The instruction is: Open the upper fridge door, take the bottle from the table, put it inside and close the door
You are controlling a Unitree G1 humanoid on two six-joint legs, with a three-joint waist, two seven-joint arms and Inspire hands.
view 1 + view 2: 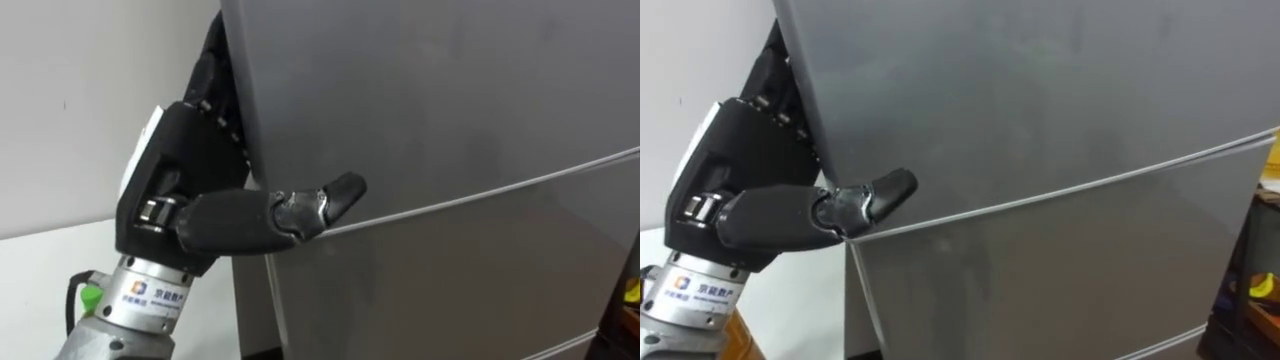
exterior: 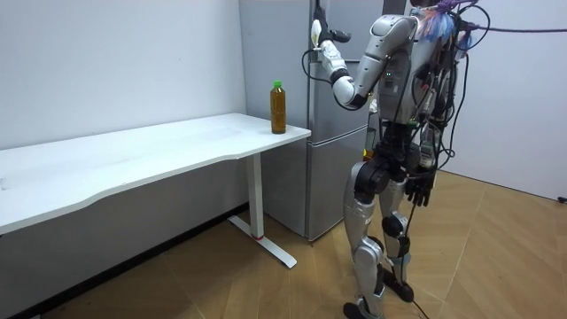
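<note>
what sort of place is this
Probably a test room staged as a home kitchen corner: a grey fridge, a plain white table with one bottle, and a wooden floor.

In the room view we see a long white surface (image 2: 133,151) running from the left edge of the frame to just right of centre, along the pale wall; a white leg (image 2: 257,195) with a flat foot (image 2: 268,248) carries its right end. On that end's far corner, near the edge, a bottle (image 2: 278,107) stands upright, green-capped and filled with amber liquid. The floor (image 2: 204,283) is light wood in a herringbone pattern across the lower frame; on it, just right of the surface's end, stands the grey fridge (image 2: 332,177); the robot stands on both feet before it, at centre right.
</note>
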